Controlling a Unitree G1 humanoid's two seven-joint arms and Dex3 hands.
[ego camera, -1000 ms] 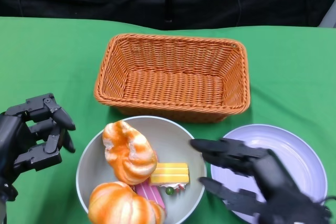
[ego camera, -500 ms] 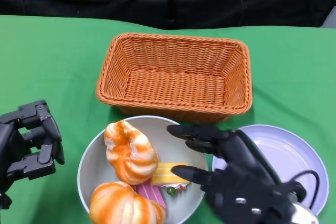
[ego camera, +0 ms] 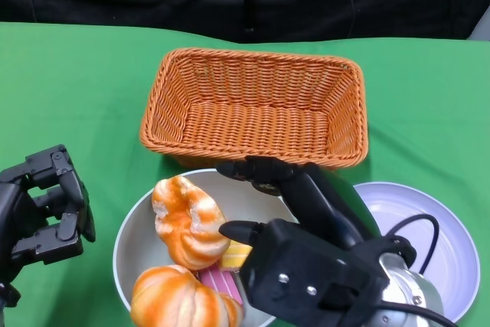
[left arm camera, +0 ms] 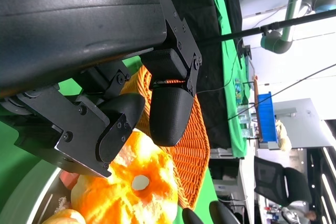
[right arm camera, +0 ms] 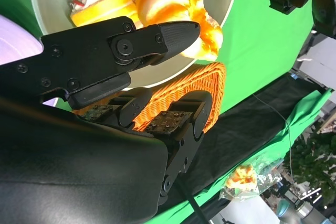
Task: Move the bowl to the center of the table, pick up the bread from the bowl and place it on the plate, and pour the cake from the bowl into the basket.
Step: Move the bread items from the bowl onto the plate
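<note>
Both robot hands empty: right robot hand [ego camera: 306, 243] spread over bowl [ego camera: 126, 243], left robot hand [ego camera: 42, 212] seemingly curled.

- Green table [ego camera: 76, 82] carries 3 things.
- Orange wicker basket [ego camera: 256, 105] at the far centre.
- Grey bowl [ego camera: 134, 231] just before it.
- Lavender plate [ego camera: 440, 223] beside the bowl.

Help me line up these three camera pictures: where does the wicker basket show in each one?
Head view: wicker basket, upper middle, beyond the bowl.
Right wrist view: an orange strip behind the right hand's fingers.
Left wrist view: orange weave beside the bread.
Shared landmark: that bread, lying near the basket.
</note>
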